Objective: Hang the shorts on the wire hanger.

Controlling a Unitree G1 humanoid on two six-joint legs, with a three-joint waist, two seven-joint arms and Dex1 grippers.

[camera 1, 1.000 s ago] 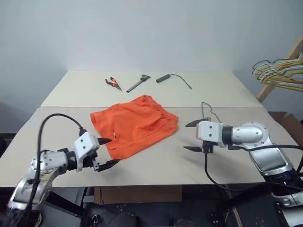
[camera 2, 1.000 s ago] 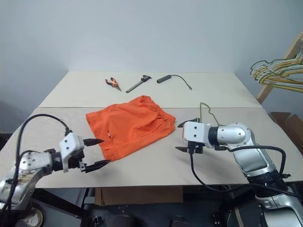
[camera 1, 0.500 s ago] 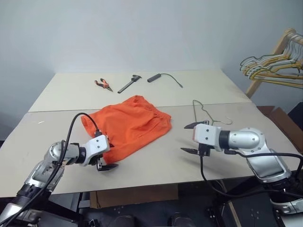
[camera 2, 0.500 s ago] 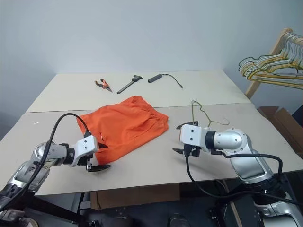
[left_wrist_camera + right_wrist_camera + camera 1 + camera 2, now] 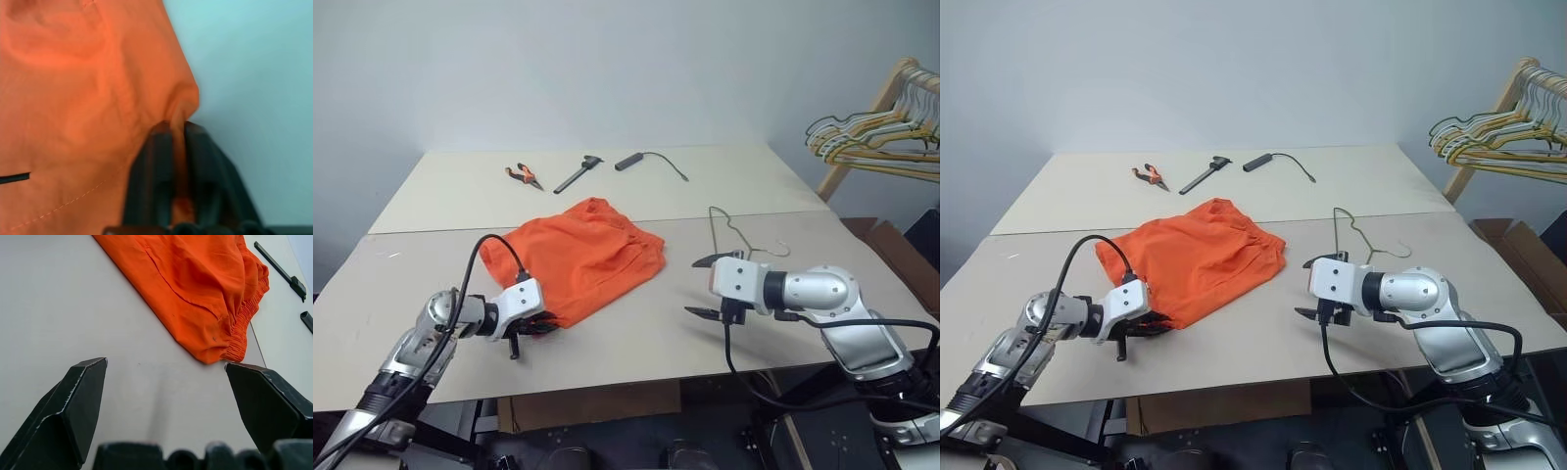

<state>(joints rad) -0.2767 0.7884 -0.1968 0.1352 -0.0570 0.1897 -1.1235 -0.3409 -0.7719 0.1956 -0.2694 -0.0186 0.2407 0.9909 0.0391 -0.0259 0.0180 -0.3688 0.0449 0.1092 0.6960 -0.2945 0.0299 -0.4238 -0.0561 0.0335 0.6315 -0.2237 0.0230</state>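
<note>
On the table point(image 5: 636, 338), the shorts point(image 5: 582, 255) lie spread flat near the middle, bright orange, waistband toward the far right corner of the cloth. Left gripper point(image 5: 540, 324) is down at the near corner of the shorts, fingers point(image 5: 159, 161) pressed together with a fold of orange cloth pinched between them; the wrist view shows the fabric bunched right into the closed tips. Right of the shorts, well apart from them, the right gripper point(image 5: 707, 287) hovers above the table with its 2 fingers point(image 5: 78, 401) spread wide, nothing between them, pointing toward the waistband edge. Just beyond that gripper, right of the shorts, lies the hanger point(image 5: 736, 233), thin grey wire flat on the table, hook curling near the wrist. Far behind the shorts, on the rear table, sit pliers point(image 5: 522, 175) with orange handles, a dark tool point(image 5: 579, 173) and a black cylinder with a cord point(image 5: 646, 161). Far right of the shorts, off the table, a bunch of hangers point(image 5: 871, 142) hangs on a wooden rack point(image 5: 871, 113).
</note>
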